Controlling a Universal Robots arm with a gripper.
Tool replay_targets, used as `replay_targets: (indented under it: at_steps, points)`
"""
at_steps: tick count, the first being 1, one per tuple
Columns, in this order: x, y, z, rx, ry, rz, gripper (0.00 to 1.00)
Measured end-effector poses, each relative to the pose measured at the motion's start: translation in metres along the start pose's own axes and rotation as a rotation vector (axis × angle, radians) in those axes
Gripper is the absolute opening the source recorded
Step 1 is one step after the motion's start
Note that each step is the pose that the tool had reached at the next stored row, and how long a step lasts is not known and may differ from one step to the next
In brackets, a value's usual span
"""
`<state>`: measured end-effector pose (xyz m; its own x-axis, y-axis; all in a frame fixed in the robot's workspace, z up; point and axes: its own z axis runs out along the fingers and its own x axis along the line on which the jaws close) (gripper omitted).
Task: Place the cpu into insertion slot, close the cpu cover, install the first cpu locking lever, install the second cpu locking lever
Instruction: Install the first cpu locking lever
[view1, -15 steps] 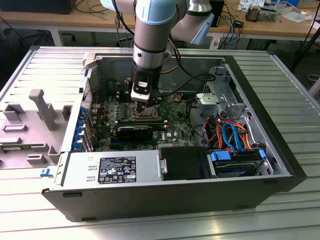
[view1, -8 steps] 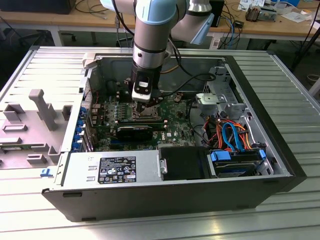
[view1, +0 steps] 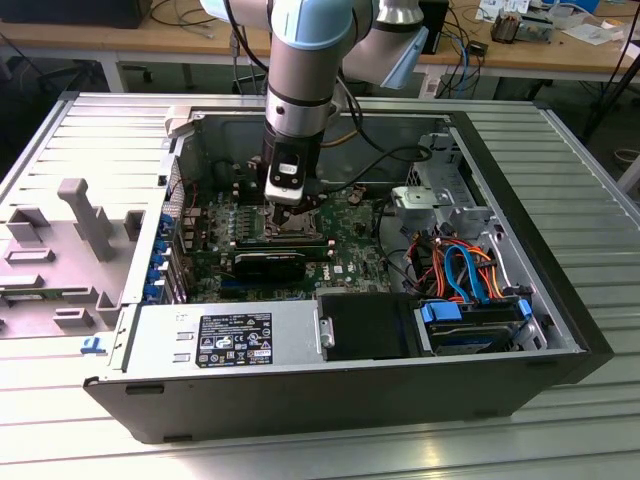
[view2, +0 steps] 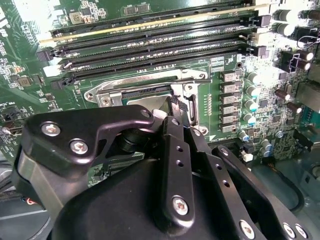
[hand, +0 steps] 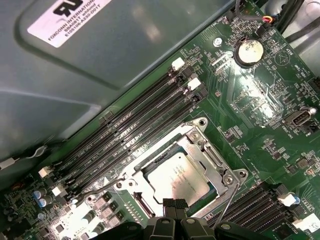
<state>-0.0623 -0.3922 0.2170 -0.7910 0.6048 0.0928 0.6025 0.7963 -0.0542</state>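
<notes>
Gripper (hand: 172, 204), fingertips (hand: 166, 205) drawn together with nothing seen between them, is hanging right at the edge of the insertion slot (hand: 202, 199) on the green circuit board (hand: 250, 100). Running across the first wrist view: one locking lever (hand: 100, 189) is lying along the slot's side, the single cpu (hand: 177, 177) is sitting flat in the slot straight ahead of the fingertips under the one cpu cover (hand: 200, 150), and a second lever (hand: 227, 197) is slanting up beside it. Tallying two levers, neither looking latched.
</notes>
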Motion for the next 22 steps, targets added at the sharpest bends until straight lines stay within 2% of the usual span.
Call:
replay_targets:
  at_steps: [22]
  points:
    - [0.0,0.0,0.0,0.0043,-0.0026,-0.047,0.11]
